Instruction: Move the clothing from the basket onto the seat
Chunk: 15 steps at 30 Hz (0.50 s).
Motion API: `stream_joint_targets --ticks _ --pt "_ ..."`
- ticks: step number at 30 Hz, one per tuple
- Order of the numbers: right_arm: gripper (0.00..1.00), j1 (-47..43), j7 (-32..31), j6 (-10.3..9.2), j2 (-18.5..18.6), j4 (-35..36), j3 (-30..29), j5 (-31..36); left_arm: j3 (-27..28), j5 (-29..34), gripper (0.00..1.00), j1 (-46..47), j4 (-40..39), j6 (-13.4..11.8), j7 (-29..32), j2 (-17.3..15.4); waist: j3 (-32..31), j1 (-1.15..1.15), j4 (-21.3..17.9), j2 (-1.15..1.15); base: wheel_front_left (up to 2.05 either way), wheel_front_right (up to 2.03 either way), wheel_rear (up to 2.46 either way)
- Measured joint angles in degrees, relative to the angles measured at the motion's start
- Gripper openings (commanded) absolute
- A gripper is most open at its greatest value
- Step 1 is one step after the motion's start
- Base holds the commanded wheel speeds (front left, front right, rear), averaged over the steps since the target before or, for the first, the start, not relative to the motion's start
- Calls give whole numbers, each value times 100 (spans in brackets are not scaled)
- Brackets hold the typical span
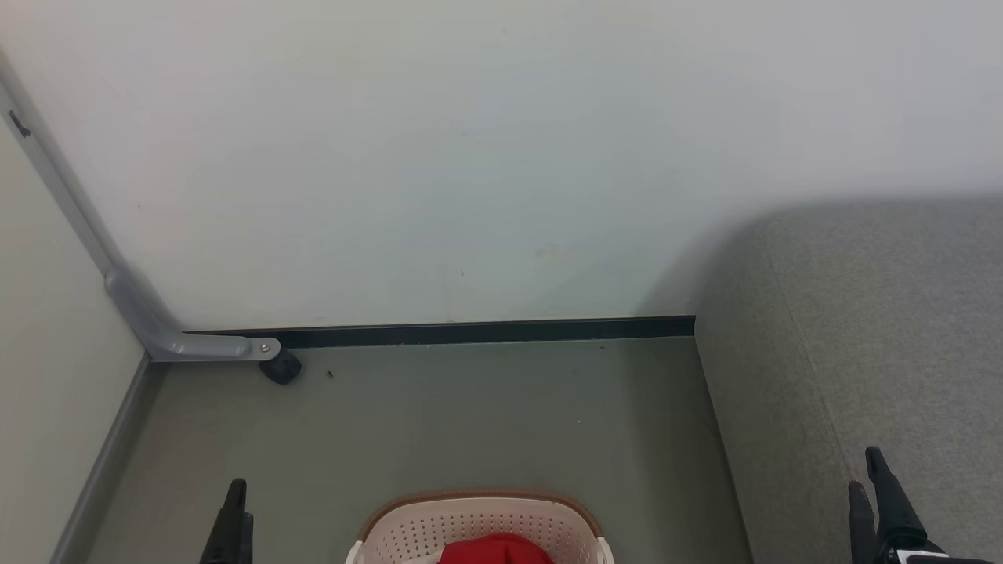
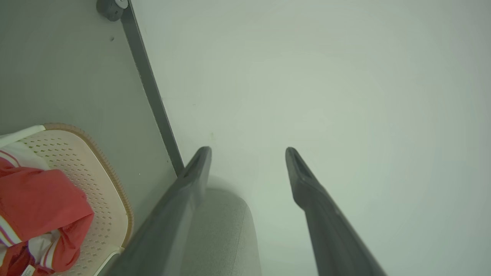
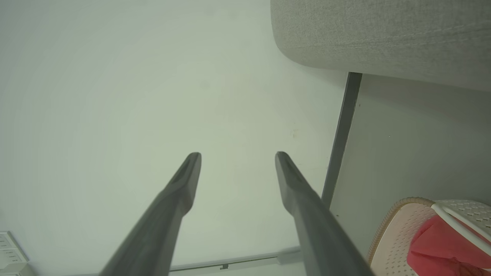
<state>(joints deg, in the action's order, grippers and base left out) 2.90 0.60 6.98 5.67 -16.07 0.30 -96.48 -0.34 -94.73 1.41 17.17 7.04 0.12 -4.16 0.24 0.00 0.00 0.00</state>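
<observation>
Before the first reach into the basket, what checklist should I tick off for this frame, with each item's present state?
1. Left tool open, nothing between its fingers: ok.
2. Right tool open, nothing held: ok.
3. Soft red clothing with white stripes lying in the cream perforated plastic basket with brown rim: ok.
4. Grey woven-fabric seat beside the basket, on the robot's right: ok.
5. Either tool over the clothing: not ok; both flank the basket, pointing at the pale wall.
6. Number of garments: cannot tell.
</observation>
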Motion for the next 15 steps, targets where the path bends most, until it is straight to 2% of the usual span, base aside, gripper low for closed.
stream_joint_targets --ticks 7,15 --pt "100 22 108 1 27 125 126 374 -57 324 100 57 -118 0 -147 -5 8 0 -1 0 0 0 0" --pt "100 154 258 1 264 254 398 1063 -200 982 100 82 -198 1 -334 -125 27 0 -3 0 0 0 0"
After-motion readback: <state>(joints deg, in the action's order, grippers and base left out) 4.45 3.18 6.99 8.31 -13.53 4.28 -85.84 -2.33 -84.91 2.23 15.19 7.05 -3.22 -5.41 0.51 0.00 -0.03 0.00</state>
